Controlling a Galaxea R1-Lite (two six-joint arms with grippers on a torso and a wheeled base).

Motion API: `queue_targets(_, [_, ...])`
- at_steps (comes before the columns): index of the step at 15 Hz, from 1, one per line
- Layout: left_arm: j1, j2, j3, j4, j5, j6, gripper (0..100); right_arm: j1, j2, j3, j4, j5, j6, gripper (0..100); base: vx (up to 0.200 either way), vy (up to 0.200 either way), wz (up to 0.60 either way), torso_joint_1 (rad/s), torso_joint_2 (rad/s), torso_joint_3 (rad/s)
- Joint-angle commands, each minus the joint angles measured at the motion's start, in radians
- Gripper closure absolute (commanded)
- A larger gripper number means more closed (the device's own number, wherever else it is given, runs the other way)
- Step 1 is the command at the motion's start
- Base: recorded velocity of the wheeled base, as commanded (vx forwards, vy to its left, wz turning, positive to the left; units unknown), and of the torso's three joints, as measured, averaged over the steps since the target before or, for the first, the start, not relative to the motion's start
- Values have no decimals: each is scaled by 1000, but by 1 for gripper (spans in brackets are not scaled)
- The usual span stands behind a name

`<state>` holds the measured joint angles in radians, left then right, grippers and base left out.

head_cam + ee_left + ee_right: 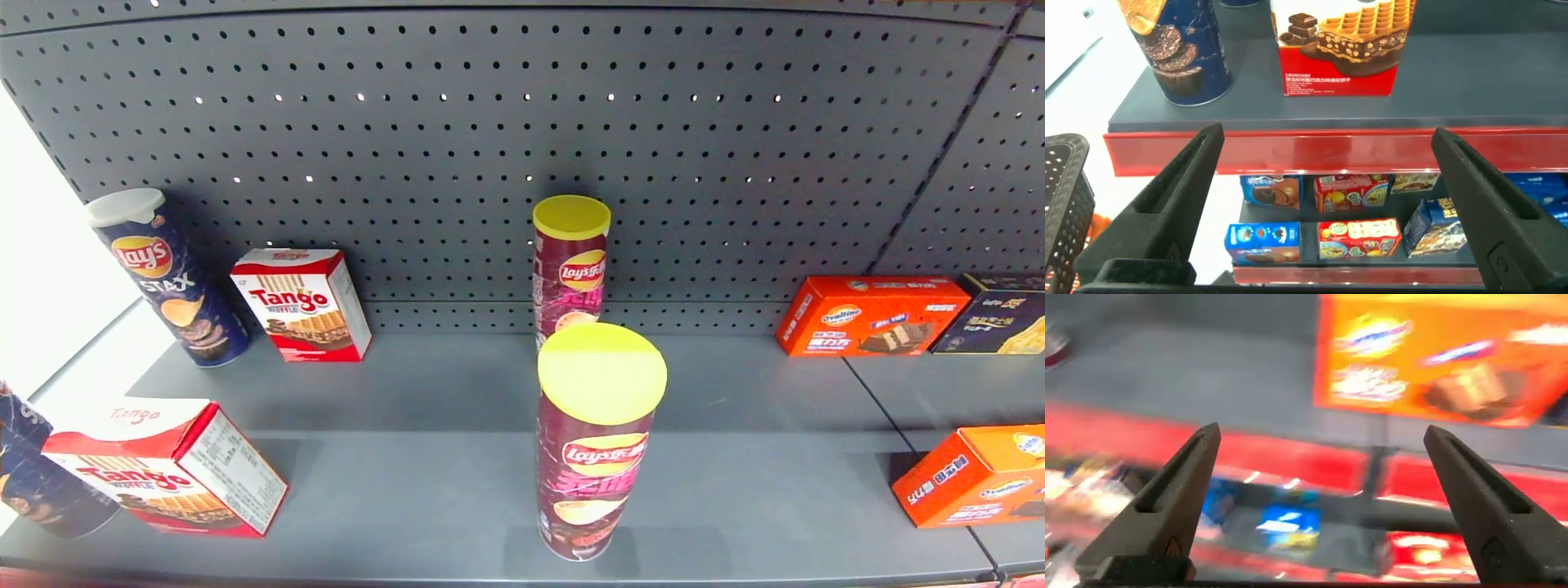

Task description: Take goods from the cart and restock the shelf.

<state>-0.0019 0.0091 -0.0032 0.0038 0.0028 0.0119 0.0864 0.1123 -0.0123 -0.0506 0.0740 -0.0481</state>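
Standing near the front of the shelf (408, 465), the near crisp can (594, 457) could topple if brushed during restocking. Both the left hand (1327, 135) and right hand (1323, 431) gape wide, empty.

A grey shelf (408, 457) is backed by a grey panel (490, 122) dotted with even rows of small holes. The front chip can (592, 482) and rear chip can (570, 278) are maroon with bright yellow lids. A dark blue can (175, 286) has a white lid. The near wafer box (163, 474) and far wafer box (302, 306) are red and white. The near orange box (971, 474) and far orange box (869, 314) sit by a black box (1000, 322). The shelf edge (1290, 147) is red.
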Motion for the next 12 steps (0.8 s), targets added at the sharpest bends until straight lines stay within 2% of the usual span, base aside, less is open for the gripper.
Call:
queue_targets(1, [0, 0, 0, -1, -1, 0, 0, -25, -6, 2, 14, -46, 10, 0, 0, 0, 0, 0, 0, 0])
queue_targets(2, [0, 0, 0, 2, -1, 0, 0, -97, -31, 11, 51, -119, 42, 0, 0, 0, 0, 0, 0, 0])
queue_targets(3, [0, 0, -1, 2, -1, 0, 0, -111, -53, 11, 54, -109, 43, 0, 0, 0, 0, 0, 0, 0])
queue_targets(5, [0, 0, 0, 1, -1, 0, 0, -85, -112, 12, 52, -97, 45, 0, 0, 0, 0, 0, 0, 0])
queue_targets(12, [2, 2, 3, -5, -10, 0, 0, -86, -112, 12, 52, -97, 48, 0, 0, 0, 0, 0, 0, 0])
